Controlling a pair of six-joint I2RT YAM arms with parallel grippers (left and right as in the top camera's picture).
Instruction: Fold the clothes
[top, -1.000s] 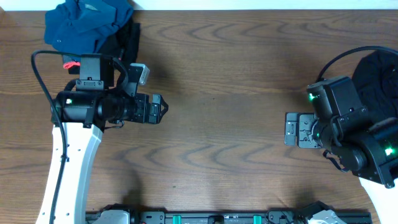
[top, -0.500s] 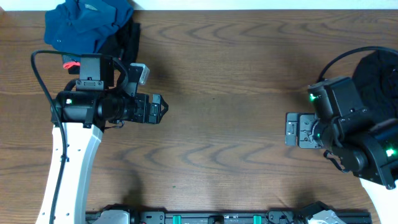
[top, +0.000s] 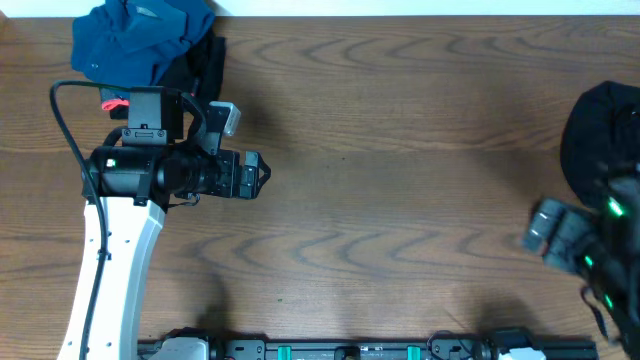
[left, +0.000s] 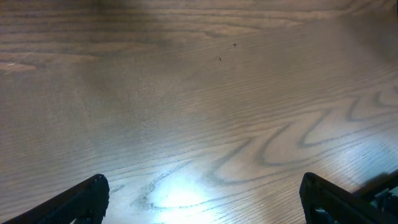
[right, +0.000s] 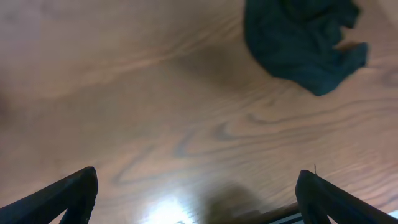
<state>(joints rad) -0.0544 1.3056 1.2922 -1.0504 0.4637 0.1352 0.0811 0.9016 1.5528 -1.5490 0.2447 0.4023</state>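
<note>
The clothes lie in two places. A crumpled teal-blue shirt sits at the table's far left corner, on top of a black garment with a bit of red trim. A plain dark garment is bunched at the right edge, and the right wrist view shows a dark garment at its upper right. My left gripper hovers open over bare wood, right of the left pile. My right gripper is blurred, open and empty, just in front of the dark garment.
The wooden table stretches between the two arms. A black cable loops off the left arm. A rail with green fittings runs along the near edge.
My right arm has swung toward the right and the near edge and is blurred with motion, uncovering more of the dark garment. The left arm has stayed still.
</note>
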